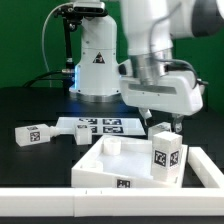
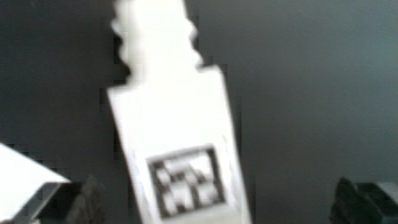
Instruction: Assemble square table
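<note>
We see gripper [image 1: 164, 126] spread wide, holding nothing | leg [image 1: 167, 152] upright on square top [image 1: 105, 160] | second leg [image 1: 33, 135] lies well apart.

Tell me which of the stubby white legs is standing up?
The leg in the square top's corner at the exterior view's right, in front of the open claw. The other legs lie on their sides on the dark table.

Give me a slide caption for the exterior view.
Open jaws hover over a tagged leg lying behind the top; another leg lies at the exterior view's left.
</note>
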You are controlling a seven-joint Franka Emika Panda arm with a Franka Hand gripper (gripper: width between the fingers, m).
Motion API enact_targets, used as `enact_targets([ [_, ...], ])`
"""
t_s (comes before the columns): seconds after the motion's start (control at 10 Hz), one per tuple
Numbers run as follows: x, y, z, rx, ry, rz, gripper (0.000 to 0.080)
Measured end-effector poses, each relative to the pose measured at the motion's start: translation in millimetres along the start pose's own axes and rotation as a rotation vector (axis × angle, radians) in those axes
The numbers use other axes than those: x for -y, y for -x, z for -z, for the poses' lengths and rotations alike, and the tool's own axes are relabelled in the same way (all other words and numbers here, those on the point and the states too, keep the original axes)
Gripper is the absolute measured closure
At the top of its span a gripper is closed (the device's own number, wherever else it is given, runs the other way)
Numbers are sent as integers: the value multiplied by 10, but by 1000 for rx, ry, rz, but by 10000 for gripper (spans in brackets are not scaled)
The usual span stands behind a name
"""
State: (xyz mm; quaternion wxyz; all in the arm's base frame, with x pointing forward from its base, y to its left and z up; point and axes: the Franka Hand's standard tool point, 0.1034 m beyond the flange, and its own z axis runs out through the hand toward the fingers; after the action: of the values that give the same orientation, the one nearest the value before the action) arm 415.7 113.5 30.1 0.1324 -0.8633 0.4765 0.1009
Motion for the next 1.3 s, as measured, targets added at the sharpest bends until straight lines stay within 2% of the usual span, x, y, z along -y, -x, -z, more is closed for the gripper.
enact_targets([
  [0.2,79,-17,113,149,20,15,151],
  [0.4,64,16,137,245,27,2,151],
  [0.5,14,38,130,335,39,6,151],
  [0.6,3,-35,124,387,37,-6,151],
  [0.7,59,-131,73,342,7,135,151],
  [0.9,130,-112,66,334,-16,299,151],
  [1.2,108,-134,67,336,-6,272,151],
  [1.3,122,-138,106,387,23,311,151],
])
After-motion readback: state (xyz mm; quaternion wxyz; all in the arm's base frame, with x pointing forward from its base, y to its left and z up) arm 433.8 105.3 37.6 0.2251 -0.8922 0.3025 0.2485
